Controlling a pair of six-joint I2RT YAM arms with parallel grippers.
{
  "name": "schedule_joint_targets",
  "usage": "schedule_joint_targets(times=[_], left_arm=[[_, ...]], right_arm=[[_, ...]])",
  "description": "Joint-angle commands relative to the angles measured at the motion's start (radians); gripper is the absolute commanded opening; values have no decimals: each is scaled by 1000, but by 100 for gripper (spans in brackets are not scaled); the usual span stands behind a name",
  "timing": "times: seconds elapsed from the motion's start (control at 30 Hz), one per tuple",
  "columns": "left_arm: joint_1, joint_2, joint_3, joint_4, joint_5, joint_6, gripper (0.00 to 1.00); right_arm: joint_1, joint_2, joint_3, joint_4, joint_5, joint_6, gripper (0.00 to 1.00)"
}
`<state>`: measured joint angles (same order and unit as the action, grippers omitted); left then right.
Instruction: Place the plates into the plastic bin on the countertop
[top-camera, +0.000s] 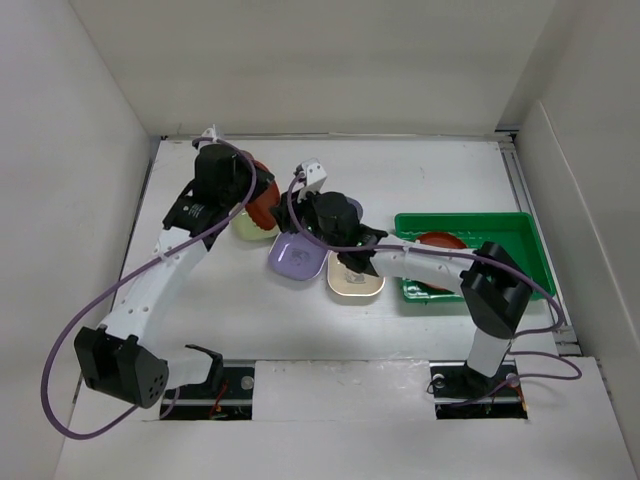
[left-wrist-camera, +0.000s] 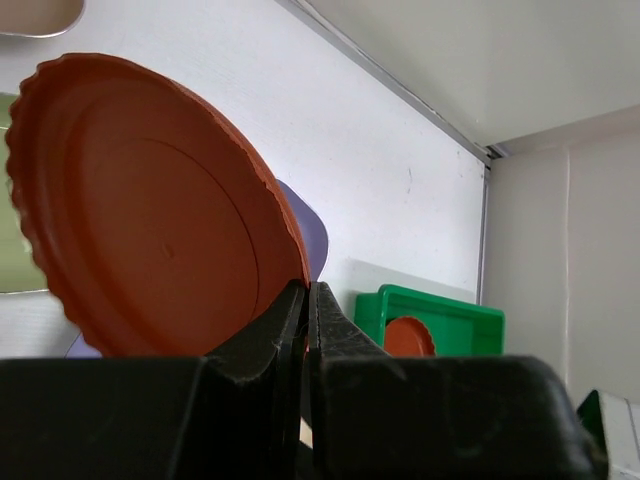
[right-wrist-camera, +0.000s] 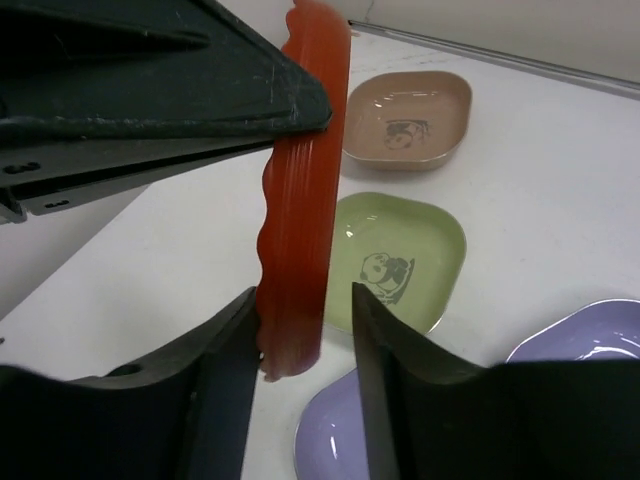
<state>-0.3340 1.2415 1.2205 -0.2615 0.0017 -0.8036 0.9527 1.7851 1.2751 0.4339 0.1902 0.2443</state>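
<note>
straddling red plate (right-wrist-camera: 305, 150), right hand (right-wrist-camera: 303, 300)

1. A plain white back wall (top-camera: 320, 60) closes the far side.
2. A white left wall (top-camera: 60, 180) meets the back wall at its left end.
3. A white right wall (top-camera: 590, 200) stands at the back wall's right end.
4. A grey metal rail (top-camera: 519, 195) runs nearward from the back wall's right corner.
5. A white ledge (top-camera: 340, 410) lies opposite the back wall, nearest the camera.

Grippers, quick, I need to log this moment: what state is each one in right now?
Left gripper: closed on the rim of the red plate.
Right gripper: open, jaws either side of the same plate's edge, with a gap on one side.
</note>
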Motion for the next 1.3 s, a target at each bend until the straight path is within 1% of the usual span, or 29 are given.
schedule_joint_targets(times=[0.0, 0.03, 0.07, 0.1, 0.13, 0.17, 0.2, 0.23, 0.27, 0.33, 0.47, 0.53, 0.57, 0.6, 0.63, 0.73, 0.8, 0.87, 0.9, 0.97, 1.0, 1.03, 1.07, 1.1, 1.13, 1.17, 1.2, 1.23, 1.27], left_arm=[[0, -48, 51, 15, -8, 17, 0], [0, -48, 51, 15, -8, 8, 0], [0, -57, 51, 15, -8, 7, 0], [0, -57, 51, 15, 6, 7, 0], [0, -57, 51, 15, 18, 7, 0], [0, -57, 51, 15, 18, 7, 0], [0, -66, 51, 15, 27, 7, 0], [0, -66, 51, 15, 27, 7, 0], [0, -66, 51, 15, 27, 7, 0], [0, -76, 51, 15, 27, 7, 0], [0, -76, 51, 15, 38, 17, 0], [0, -85, 51, 15, 49, 17, 23], [0, -85, 51, 15, 49, 26, 32], [0, -85, 51, 25, 58, 26, 37], [0, -85, 39, 37, 58, 26, 45], [0, -96, 39, 62, 70, 26, 52], [0, -87, 39, 71, 70, 26, 66], [0, -86, 51, 62, 70, 37, 75], [0, -100, 60, 53, 55, 46, 87], [0, -111, 71, 24, 6, 46, 100], [0, -111, 85, -11, -18, 58, 100], [0, -123, 99, -28, -41, 67, 100], [0, -123, 99, -42, -73, 67, 100], [0, -132, 99, -57, -91, 78, 100], [0, -142, 85, -58, -91, 87, 100], [0, -142, 74, -67, -104, 87, 100], [0, -155, 59, -67, -104, 87, 100], [0, -169, 27, -58, -104, 87, 100], [0, -169, 13, -47, -104, 98, 100]], right_arm=[[17, 10, 46, 3, 54, -8, 43], [17, 22, 55, 3, 54, -8, 43], [17, 22, 55, 3, 54, -8, 37], [17, 33, 55, 3, 54, -8, 34], [17, 33, 55, 3, 54, -8, 34], [17, 33, 66, 3, 54, -8, 30], [17, 42, 66, 3, 54, -8, 20], [17, 42, 66, 3, 54, -17, 16], [17, 42, 75, 3, 63, -17, 13], [17, 42, 75, 3, 72, -17, 0], [17, 19, 63, 3, 72, -17, 0], [17, 4, 35, 3, 81, -17, 0], [17, -6, 26, 3, 81, -17, 0], [17, -21, 26, 3, 90, -17, 0], [17, -30, 1, 3, 91, -17, 0], [17, -55, -14, -6, 112, -17, 0], [17, -79, -25, -27, 143, -17, 0], [17, -98, -40, -79, 215, -17, 0], [17, -133, -54, -95, 236, -7, 0], [-6, -186, -94, -136, 279, 21, 0], [-17, -220, -149, -156, 296, 39, 0], [-29, -296, -178, -181, 314, 85, 0], [-44, -338, -207, -211, 351, 117, 0], [-87, -431, -271, -283, 351, 188, 0], [-116, -484, -308, -314, 351, 220, 0], [-150, -537, -347, -343, 341, 251, 0], [-222, -597, -388, -387, 298, 277, 0], [-261, -657, -469, -408, 275, 297, 0], [-297, -785, -511, -420, 249, 311, 0]])
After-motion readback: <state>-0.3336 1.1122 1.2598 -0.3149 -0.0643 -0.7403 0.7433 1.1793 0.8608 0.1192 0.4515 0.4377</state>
